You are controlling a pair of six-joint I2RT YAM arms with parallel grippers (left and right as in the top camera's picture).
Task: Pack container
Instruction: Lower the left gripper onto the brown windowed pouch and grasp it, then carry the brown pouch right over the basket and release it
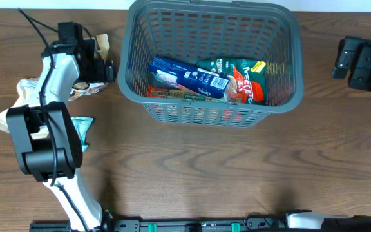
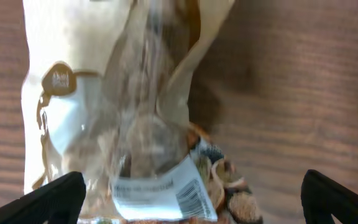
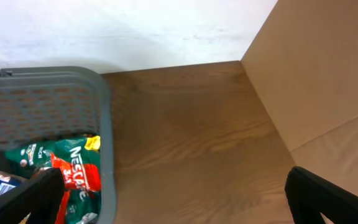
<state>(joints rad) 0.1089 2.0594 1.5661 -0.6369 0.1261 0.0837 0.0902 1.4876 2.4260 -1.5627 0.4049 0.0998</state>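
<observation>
The dark grey slotted container [image 1: 129,71] stands at the back middle of the table. Inside lie a blue packet [image 1: 185,76], a green and red Nescafe packet [image 1: 247,80] and an orange packet [image 1: 166,94]. My left gripper [image 1: 105,59] hovers open just left of the container, over loose snack packets. In the left wrist view a cream and clear packet [image 2: 104,112] with a barcode label lies below the open left gripper [image 2: 191,208], untouched by either finger. My right gripper [image 1: 340,61] is open at the far right, away from the container [image 3: 101,124]; nothing sits between its fingers [image 3: 328,199].
Left of the container lie a cream packet [image 1: 26,90], a nut-print packet [image 1: 85,91] with a tan upper end, and a teal packet [image 1: 82,125]. A beige panel [image 3: 322,74] and a white wall border the table's right back corner.
</observation>
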